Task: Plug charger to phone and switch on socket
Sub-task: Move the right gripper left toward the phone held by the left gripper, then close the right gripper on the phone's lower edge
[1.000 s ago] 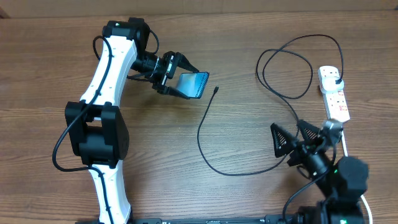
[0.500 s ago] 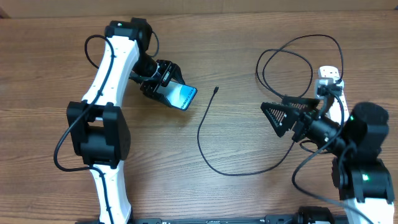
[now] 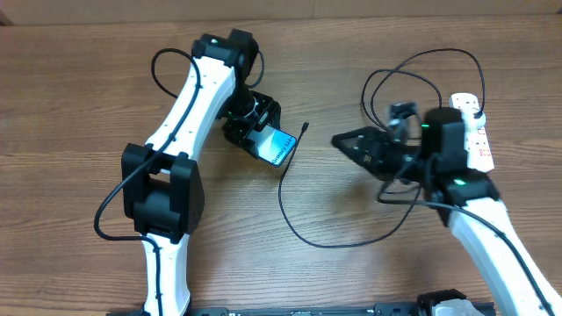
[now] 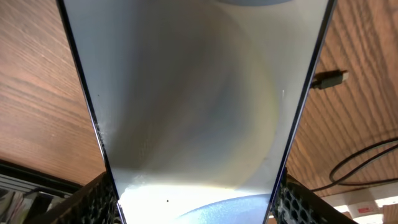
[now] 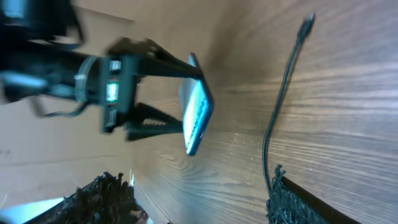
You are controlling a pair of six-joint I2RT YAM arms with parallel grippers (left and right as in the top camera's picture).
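Here, one phone (image 3: pixel 277 147), one charger (image 3: pixel 281 193), one socket (image 3: pixel 480 140)

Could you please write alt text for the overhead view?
The left gripper holds the lit phone tilted over a wooden table, beside the charger's loose tip. The open right gripper points toward that tip; the socket lies far right.

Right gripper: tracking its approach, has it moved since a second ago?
Yes. The right gripper moved left and up-image, away from the power strip, toward the charger's plug tip.
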